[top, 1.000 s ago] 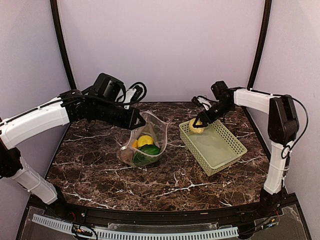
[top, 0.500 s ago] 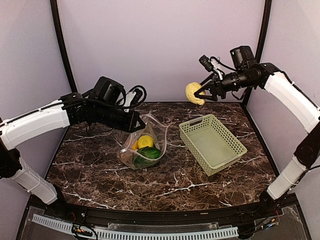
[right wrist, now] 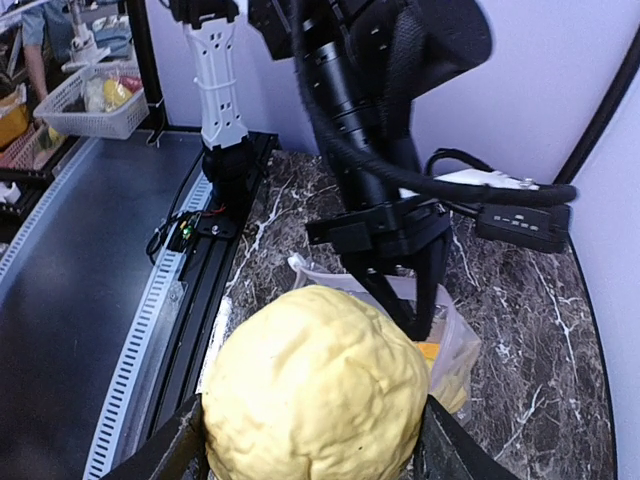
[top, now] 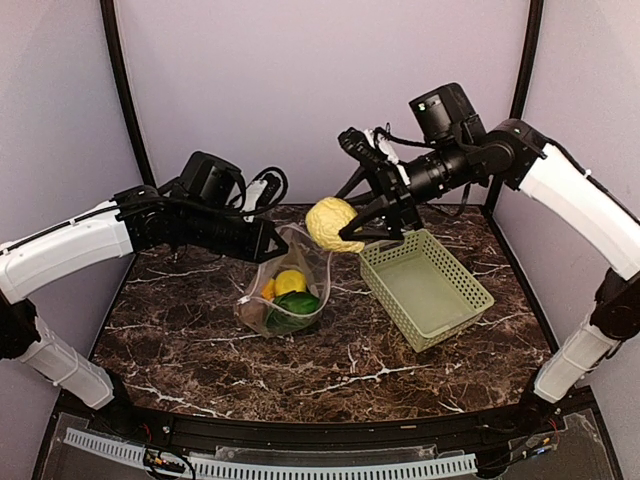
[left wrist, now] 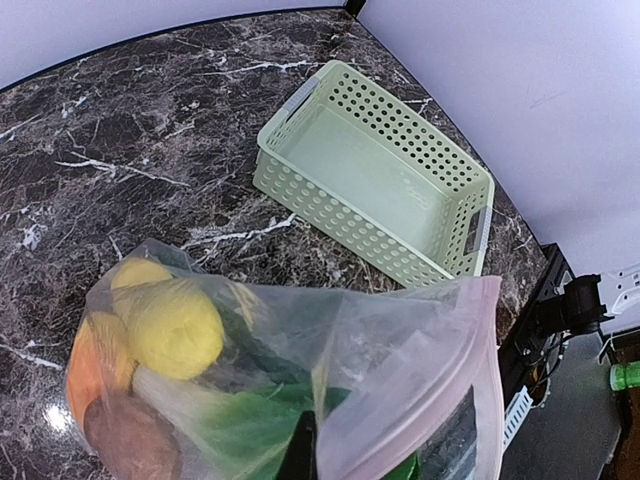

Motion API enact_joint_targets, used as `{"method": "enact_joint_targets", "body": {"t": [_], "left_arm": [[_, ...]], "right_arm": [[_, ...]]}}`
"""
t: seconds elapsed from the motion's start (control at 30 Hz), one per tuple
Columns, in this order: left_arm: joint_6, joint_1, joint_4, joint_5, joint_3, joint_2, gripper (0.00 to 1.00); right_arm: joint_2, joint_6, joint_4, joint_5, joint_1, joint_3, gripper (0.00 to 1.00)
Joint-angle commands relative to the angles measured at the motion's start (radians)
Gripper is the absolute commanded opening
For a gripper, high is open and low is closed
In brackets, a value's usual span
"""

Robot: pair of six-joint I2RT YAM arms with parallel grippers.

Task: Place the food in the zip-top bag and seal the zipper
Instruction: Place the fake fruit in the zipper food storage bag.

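The zip-top bag (top: 290, 285) stands open on the marble table with a yellow lemon (top: 291, 281), green bok choy (top: 296, 305) and an orange piece (top: 268, 290) inside. My left gripper (top: 275, 243) is shut on the bag's mouth edge and holds it up. In the left wrist view the pinkish zipper (left wrist: 440, 365) curves across the bag (left wrist: 400, 330) beside the gripper (left wrist: 300, 448), to the right of the lemon (left wrist: 175, 325) and a brown potato (left wrist: 130, 440). My right gripper (top: 342, 226) is shut on a pale-yellow lumpy food piece (top: 333, 222) in the air, just right of the bag's mouth. That piece (right wrist: 315, 385) fills the right wrist view.
An empty light-green lattice basket (top: 440, 325) sits right of the bag, also in the left wrist view as the basket (left wrist: 330, 200). Black frame posts stand at the back corners. A black rail with a white cable duct (top: 300, 465) runs along the table's near edge.
The right gripper lifted the yellow piece out of the basket, swung it high, then carried it left and toward the bag's mouth. The left arm and the bag stayed put.
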Motion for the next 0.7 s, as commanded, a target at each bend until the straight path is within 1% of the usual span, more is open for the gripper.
{"method": "enact_joint_targets", "body": {"t": [0.0, 0.13, 0.3, 0.4, 0.5, 0.67], "left_arm": [[-0.023, 0.005, 0.010, 0.023, -0.013, -0.045, 0.01], [-0.032, 0.005, 0.010, 0.022, -0.011, -0.051, 0.01], [-0.042, 0.005, 0.004, 0.022, -0.019, -0.055, 0.01], [-0.044, 0.005, 0.002, 0.019, -0.023, -0.061, 0.01], [-0.047, 0.005, 0.001, 0.021, -0.026, -0.066, 0.01], [-0.047, 0.005, -0.006, 0.032, -0.028, -0.069, 0.01]], "right_arm": [[0.039, -0.100, -0.033, 0.155, 0.121, 0.004, 0.57], [0.062, -0.162, -0.027, 0.297, 0.232, -0.007, 0.55], [0.101, -0.185, -0.007, 0.432, 0.313, 0.012, 0.54], [0.118, -0.224, 0.028, 0.525, 0.333, 0.006, 0.52], [0.129, -0.263, 0.098, 0.604, 0.338, -0.017, 0.49], [0.132, -0.323, 0.221, 0.726, 0.337, -0.083, 0.49]]}}
